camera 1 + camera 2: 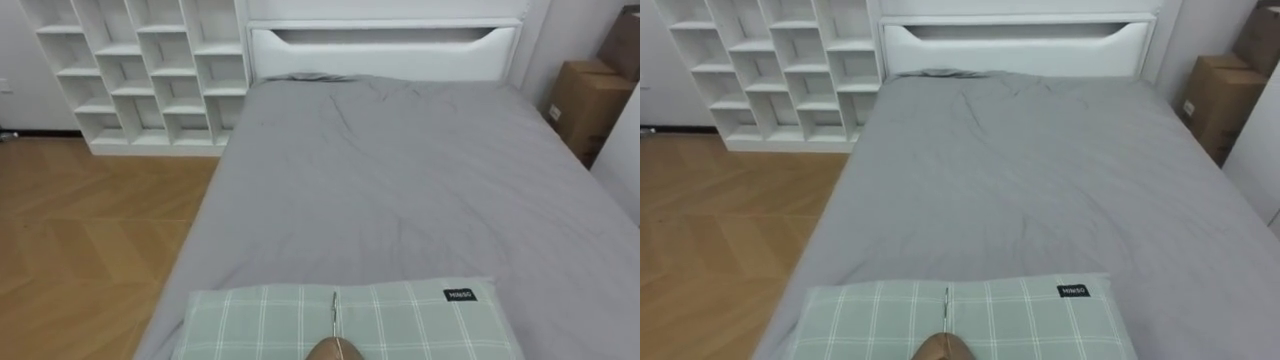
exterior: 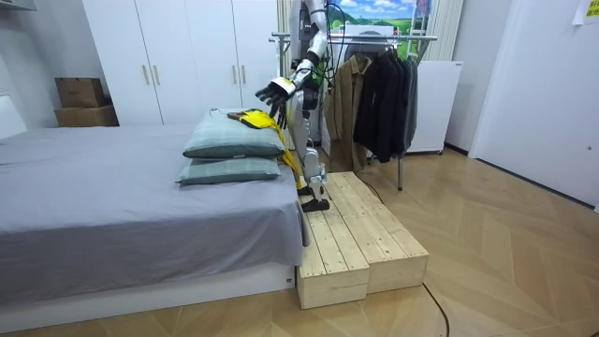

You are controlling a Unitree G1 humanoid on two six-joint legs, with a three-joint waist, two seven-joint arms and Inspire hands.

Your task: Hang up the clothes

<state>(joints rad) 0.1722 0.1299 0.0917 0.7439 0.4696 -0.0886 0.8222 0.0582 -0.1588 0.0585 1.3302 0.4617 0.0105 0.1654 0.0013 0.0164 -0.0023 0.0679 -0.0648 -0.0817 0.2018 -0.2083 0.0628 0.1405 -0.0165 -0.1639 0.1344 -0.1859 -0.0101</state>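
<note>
A yellow garment [image 2: 255, 117] lies on top of two stacked green plaid pillows [image 1: 400, 320] at the near end of the grey bed [image 1: 400, 180], with part of it hanging down the bed's end. A wooden hanger [image 1: 336, 350] with a metal hook [image 1: 334, 308] rests on the top pillow at the bottom edge of the eye views. I stand on a wooden platform [image 2: 360, 234] at the bed's end, facing the bed. My left hand [image 2: 273, 91] is held out above the pillows and the garment, open with fingers spread, touching nothing.
Behind me is a clothes rack [image 2: 374, 42] hung with dark coats [image 2: 384, 94]. A white cube shelf [image 1: 140, 70] stands left of the headboard [image 1: 385, 45]. Cardboard boxes [image 1: 585, 100] sit right of the bed. White wardrobes [image 2: 178, 56] line the wall.
</note>
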